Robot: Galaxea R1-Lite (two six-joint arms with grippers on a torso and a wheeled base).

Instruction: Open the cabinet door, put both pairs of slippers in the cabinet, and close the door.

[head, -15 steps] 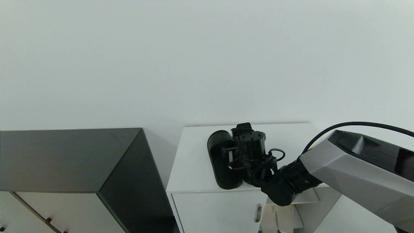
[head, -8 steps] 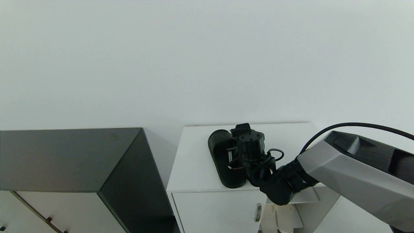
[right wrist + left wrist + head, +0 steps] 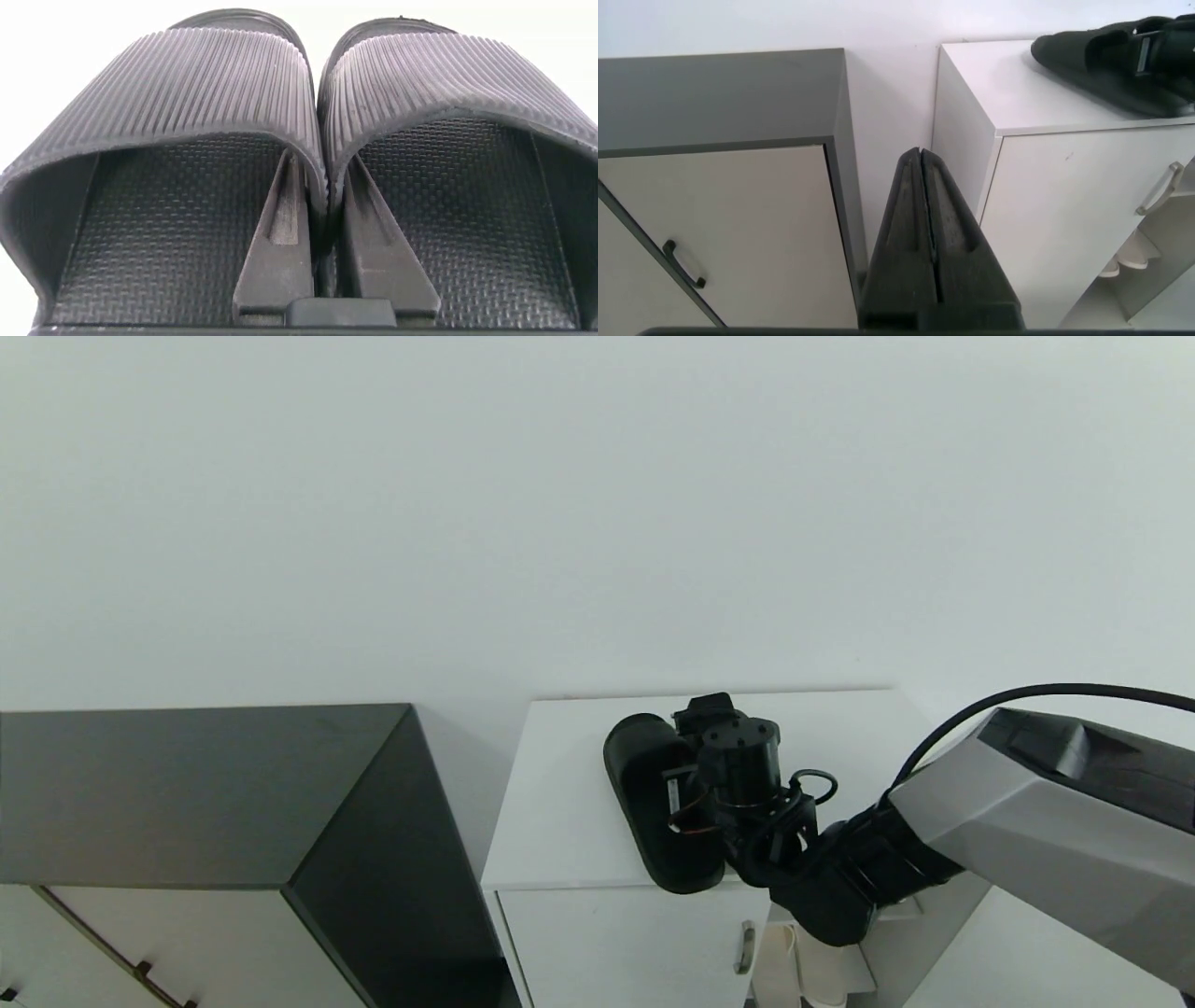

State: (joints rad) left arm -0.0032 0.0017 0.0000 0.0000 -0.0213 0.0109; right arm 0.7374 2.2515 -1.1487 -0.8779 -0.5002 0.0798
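One pair looks stowed: pale slippers (image 3: 812, 980) sit in the white wooden cabinet's (image 3: 560, 803) open bay, lower right of the head view. Your right gripper (image 3: 320, 177) pinches the black ribbed rubber slippers (image 3: 653, 803) on its top, lower centre. Your left gripper (image 3: 921, 187) is pressed together, empty. Stowing these and closing up remain.

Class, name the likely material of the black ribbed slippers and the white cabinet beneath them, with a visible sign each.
Black ribbed slippers: likely moulded rubber or foam, matt; ribbed straps, pebbled footbeds. White cabinet: probably laminated board, smooth; flat, even panels.
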